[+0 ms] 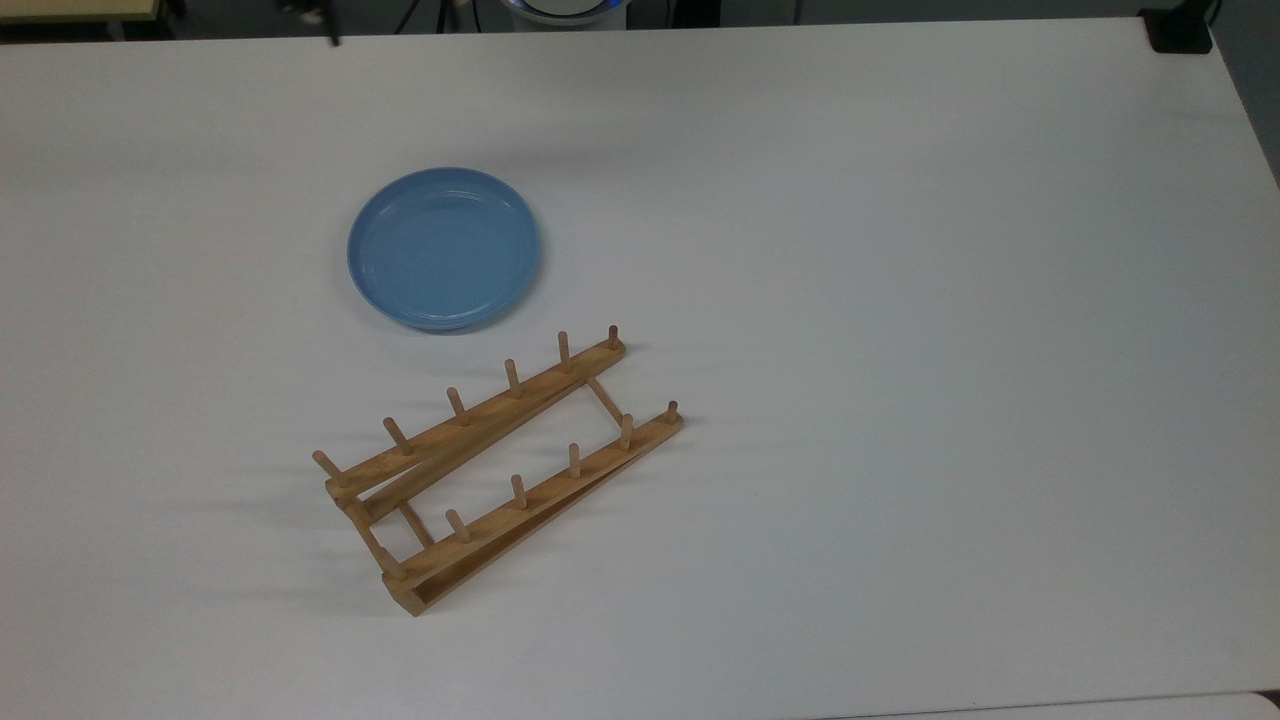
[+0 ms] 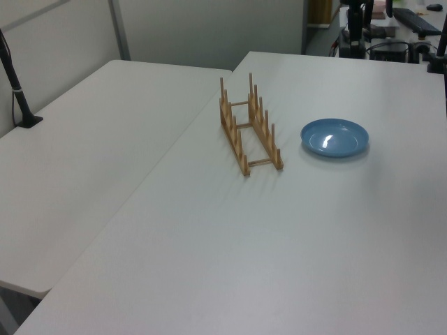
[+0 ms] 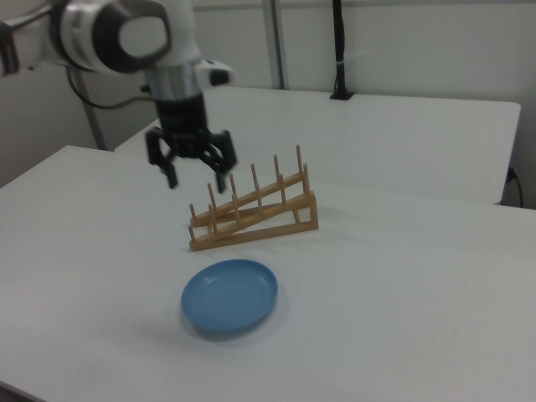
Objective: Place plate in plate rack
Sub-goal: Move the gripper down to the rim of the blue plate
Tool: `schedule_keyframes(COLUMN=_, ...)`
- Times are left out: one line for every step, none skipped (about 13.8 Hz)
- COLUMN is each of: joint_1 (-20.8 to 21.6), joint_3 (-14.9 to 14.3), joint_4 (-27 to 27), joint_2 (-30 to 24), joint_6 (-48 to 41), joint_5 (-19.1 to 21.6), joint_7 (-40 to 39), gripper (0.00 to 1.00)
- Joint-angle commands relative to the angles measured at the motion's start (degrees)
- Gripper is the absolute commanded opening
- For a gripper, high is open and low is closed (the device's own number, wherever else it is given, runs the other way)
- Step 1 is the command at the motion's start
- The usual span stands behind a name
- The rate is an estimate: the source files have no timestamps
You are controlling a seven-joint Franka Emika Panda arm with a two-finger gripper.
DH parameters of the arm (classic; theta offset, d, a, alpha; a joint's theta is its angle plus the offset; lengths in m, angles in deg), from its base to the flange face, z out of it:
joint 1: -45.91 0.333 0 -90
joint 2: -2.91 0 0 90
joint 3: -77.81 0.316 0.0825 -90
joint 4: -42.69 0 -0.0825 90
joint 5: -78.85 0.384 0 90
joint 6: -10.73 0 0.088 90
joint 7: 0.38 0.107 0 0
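The light-blue plate (image 1: 444, 249) (image 2: 334, 137) (image 3: 229, 296) lies flat on the white table (image 1: 900, 350), with nothing touching it. Just beside it stands the wooden plate rack (image 1: 480, 415) (image 2: 260, 130) (image 3: 251, 235), its pegs upright and its slots bare. In the right view my gripper (image 3: 197, 180) hangs open and holds nothing. It is well above the table, up and to the right view's left of the plate, with the rack behind it. One dark fingertip (image 1: 332, 38) pokes in at the top view's upper edge.
A second white table (image 2: 105, 139) adjoins this one and carries a black post (image 2: 17, 91) (image 3: 337, 50). A black block (image 1: 1180, 30) sits on the table's corner at the top view's upper right. Desks with equipment stand beyond the table's far edge in the left view.
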Motion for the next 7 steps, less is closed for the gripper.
schedule_keyframes(joint_1=-5.7, joint_3=-0.09, joint_4=5.6, joint_2=2.67, joint_6=10.18, joint_5=-1.0, joint_7=-4.29, gripper=1.0)
schedule_keyframes(joint_1=-6.75, joint_3=-0.09, joint_4=7.09, joint_2=4.68, joint_6=13.34, joint_5=-1.0, joint_7=-6.21, gripper=1.0)
schedule_keyframes(joint_1=-7.72, joint_3=-0.09, joint_4=7.28, joint_2=7.39, joint_6=14.76, joint_5=-1.0, joint_7=-6.49, gripper=1.0)
schedule_keyframes(joint_1=-7.99, joint_3=-0.09, joint_4=7.28, joint_2=9.51, joint_6=15.47, joint_5=-1.0, joint_7=-6.58, gripper=1.0)
schedule_keyframes(joint_1=-8.26, joint_3=-0.09, joint_4=7.28, joint_2=11.36, joint_6=17.05, joint_5=-1.0, joint_7=-6.5, gripper=1.0)
schedule_keyframes(joint_1=-8.43, joint_3=-0.09, joint_4=7.45, joint_2=13.03, joint_6=19.06, joint_5=-1.0, joint_7=-6.5, gripper=1.0)
schedule_keyframes(joint_1=-8.35, joint_3=-0.09, joint_4=8.07, joint_2=14.61, joint_6=20.65, joint_5=-1.0, joint_7=-5.89, gripper=0.98)
